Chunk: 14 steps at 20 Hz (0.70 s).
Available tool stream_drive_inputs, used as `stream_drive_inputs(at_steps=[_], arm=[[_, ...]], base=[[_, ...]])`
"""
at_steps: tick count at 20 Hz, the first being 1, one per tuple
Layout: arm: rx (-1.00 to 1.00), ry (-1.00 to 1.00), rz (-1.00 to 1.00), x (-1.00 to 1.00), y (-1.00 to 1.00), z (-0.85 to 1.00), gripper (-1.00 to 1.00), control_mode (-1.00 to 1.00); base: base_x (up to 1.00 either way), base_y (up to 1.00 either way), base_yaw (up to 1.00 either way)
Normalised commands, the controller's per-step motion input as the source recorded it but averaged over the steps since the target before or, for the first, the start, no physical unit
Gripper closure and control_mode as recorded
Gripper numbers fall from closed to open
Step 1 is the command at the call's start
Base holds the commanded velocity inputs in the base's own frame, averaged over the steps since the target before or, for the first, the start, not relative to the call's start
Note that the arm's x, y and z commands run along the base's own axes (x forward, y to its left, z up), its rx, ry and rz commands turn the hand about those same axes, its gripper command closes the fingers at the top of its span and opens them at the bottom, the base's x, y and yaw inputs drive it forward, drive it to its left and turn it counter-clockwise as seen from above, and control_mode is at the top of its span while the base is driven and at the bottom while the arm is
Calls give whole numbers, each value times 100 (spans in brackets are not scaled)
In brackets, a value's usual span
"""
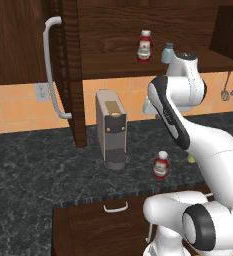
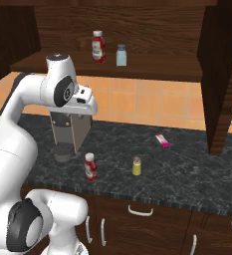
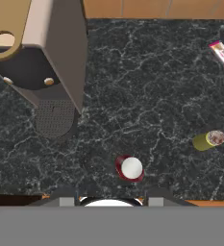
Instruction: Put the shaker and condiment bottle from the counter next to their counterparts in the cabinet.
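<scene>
We see nothing moved yet: red white-capped condiment bottle (image 2: pixel 90 166) and yellow-green shaker (image 2: pixel 136 166) on dark surface (image 2: pixel 187 169); jaws wide open, empty.

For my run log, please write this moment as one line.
gripper: open, empty, above counter | condiment bottle: on counter | shaker: on counter | cabinet: open, counterparts on shelf

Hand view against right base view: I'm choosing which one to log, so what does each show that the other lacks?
Hand view alone: the white cap of the counter condiment bottle seen from straight above. Right base view alone: the cabinet shelf with the second red bottle and the blue-grey shaker. Both: the coffee machine, the yellow-green shaker and the pink tube on the counter.
</scene>
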Motion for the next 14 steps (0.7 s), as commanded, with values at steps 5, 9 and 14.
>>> stream_drive_inputs(at_steps=[5,9,14], arm=[[1,-10,2,0,-11,1,-100,-100],[8,-23,17,0,-37,0,-100,-100],[13,-26,23,0,-41,-1,-100,-100]], base=[[0,0,0],[0,0,0],[0,0,0]])
